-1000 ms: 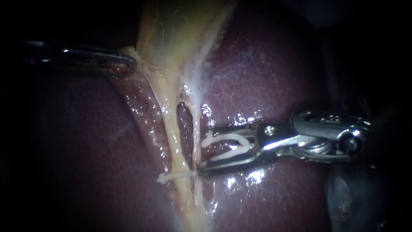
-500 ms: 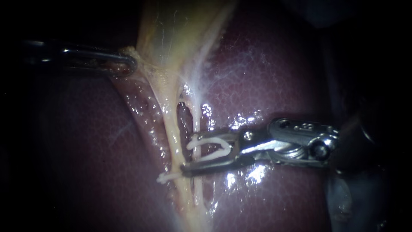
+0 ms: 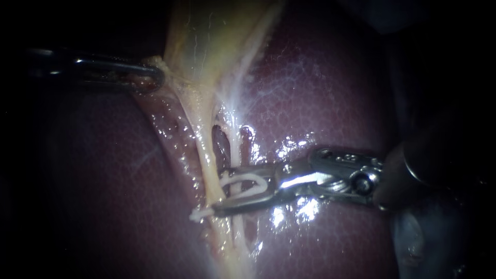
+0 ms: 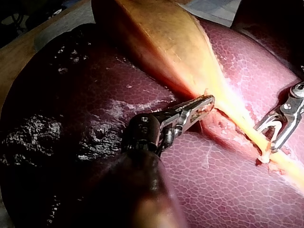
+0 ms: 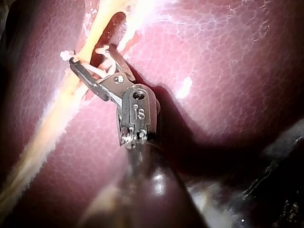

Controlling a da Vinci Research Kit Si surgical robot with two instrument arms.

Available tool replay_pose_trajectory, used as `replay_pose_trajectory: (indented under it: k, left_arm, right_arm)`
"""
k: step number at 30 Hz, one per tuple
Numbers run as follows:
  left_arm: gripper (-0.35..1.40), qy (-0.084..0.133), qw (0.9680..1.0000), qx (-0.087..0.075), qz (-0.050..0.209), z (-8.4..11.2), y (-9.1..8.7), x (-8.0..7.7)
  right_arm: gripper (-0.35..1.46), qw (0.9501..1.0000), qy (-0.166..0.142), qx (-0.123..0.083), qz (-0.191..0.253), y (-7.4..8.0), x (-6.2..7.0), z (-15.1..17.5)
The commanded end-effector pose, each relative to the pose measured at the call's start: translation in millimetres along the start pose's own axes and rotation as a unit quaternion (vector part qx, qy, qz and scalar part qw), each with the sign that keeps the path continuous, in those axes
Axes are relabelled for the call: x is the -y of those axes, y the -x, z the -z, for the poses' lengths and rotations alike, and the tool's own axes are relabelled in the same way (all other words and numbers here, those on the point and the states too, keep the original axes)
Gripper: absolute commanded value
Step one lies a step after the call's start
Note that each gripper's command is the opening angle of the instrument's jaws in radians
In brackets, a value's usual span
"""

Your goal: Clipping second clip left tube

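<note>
Above old clip (image 3: 199, 213) on left tube (image 3: 204, 144), right instrument (image 3: 221, 190) end effector grips new clip (image 3: 248, 182), spread wide astride it; left instrument (image 3: 155, 77) pinches gallbladder (image 3: 206, 41) for tension.

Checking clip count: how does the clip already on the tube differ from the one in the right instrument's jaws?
The placed clip is closed flat across the tube; the loaded clip is open, legs spread. The placed clip is held by no instrument; the loaded clip sits in the right instrument, beside it. Both are white.
</note>
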State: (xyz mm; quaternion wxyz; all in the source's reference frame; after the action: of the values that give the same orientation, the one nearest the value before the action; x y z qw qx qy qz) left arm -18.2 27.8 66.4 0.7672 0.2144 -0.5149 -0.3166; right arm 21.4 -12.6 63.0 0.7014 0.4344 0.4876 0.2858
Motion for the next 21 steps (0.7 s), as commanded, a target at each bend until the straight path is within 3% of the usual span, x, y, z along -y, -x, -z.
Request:
replay_pose_trajectory:
  k: [1,6,13,21]
  left_arm:
    - [-0.35,0.0,1.0,0.0,0.0,0.0,0.0,0.0]
    - [-0.35,0.0,1.0,0.0,0.0,0.0,0.0,0.0]
    - [-0.35,0.0,1.0,0.0,0.0,0.0,0.0,0.0]
    - [-0.35,0.0,1.0,0.0,0.0,-0.1,0.0,0.0]
  right_arm:
    - [0.49,1.0,-0.006,-0.002,-0.001,-0.2,0.1,-0.3]
    - [0.49,0.9997,-0.025,-0.001,-0.004,-1.0,0.7,-2.0]
    - [0.49,0.9985,-0.051,-0.015,-0.015,-2.1,2.1,-3.7]
    - [0.48,0.9972,-0.066,-0.028,-0.018,-4.0,5.3,-4.0]
